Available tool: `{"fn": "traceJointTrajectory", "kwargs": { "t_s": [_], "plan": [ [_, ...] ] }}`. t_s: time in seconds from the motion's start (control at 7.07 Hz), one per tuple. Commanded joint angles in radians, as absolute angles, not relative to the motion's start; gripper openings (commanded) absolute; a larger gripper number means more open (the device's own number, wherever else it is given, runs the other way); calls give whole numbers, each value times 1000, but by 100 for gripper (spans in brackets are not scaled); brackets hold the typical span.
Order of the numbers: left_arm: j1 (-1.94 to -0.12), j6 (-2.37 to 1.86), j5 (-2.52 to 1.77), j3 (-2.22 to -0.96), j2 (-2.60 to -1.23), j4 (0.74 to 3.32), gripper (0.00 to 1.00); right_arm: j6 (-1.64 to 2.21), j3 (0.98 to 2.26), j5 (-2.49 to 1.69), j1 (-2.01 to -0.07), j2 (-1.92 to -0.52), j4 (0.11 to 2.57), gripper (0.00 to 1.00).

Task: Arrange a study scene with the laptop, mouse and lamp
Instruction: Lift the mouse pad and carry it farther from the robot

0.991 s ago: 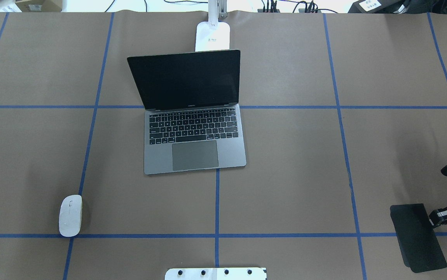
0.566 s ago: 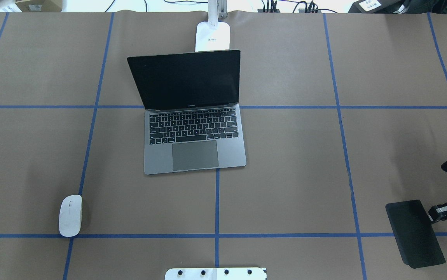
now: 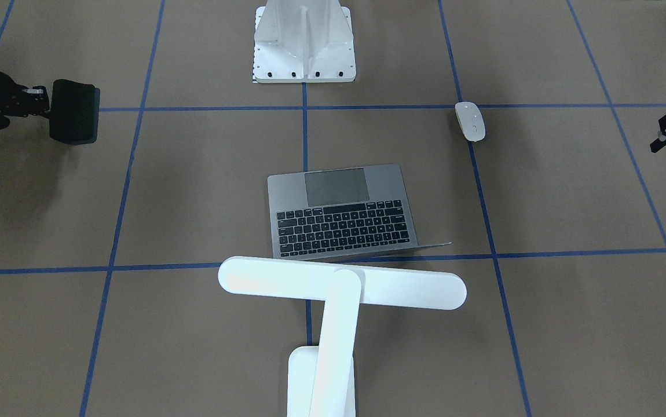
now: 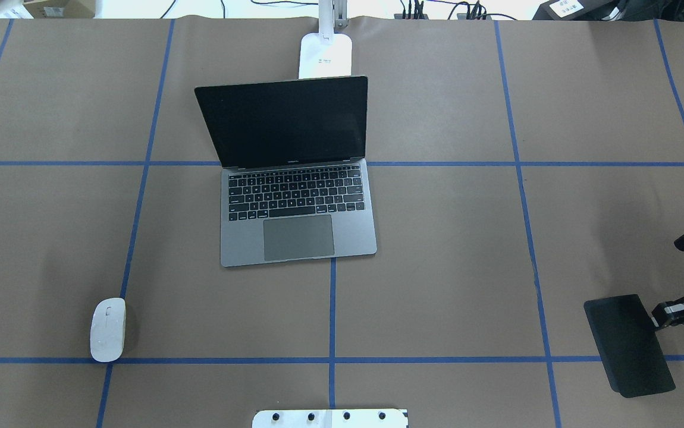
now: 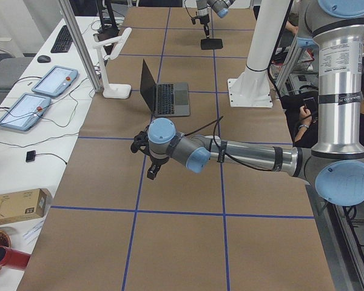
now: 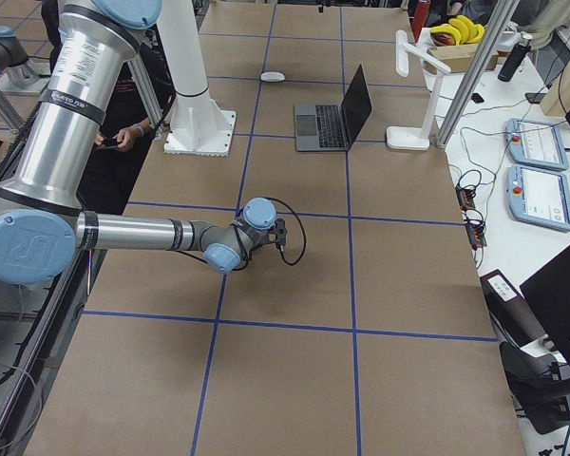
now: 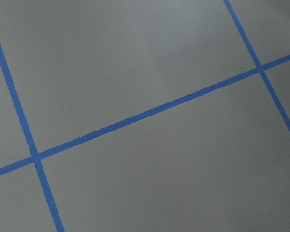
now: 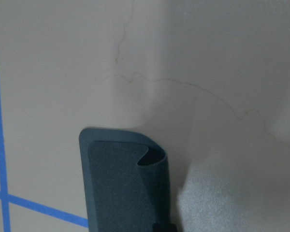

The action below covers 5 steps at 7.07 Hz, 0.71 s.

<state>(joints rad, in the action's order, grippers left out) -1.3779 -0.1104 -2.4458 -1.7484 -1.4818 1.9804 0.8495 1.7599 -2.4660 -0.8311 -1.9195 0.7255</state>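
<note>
The black mat [image 4: 628, 345], pinched by the right gripper [image 4: 653, 315], has drifted a little to the left and slightly farther from the robot's side, with the gripper travelling along beside it.

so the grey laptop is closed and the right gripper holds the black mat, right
No: the slim space-grey metal laptop is open, screen up and keys showing in the overhead view. The right gripper does hold the black rectangular mat.
</note>
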Motion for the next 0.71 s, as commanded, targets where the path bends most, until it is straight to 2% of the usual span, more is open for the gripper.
{"fn": "traceJointTrajectory", "kwargs": {
  "t_s": [0.0, 0.57],
  "plan": [
    [-1378, -112, -2447, -1749, -1479, 1980, 100, 847, 1773, -2526, -903, -1831, 811, 10],
    [-1378, -112, -2467, -1743, -1479, 1977, 100, 848, 1789, -2666, -1066, -1645, 984, 10]
  ]
}}
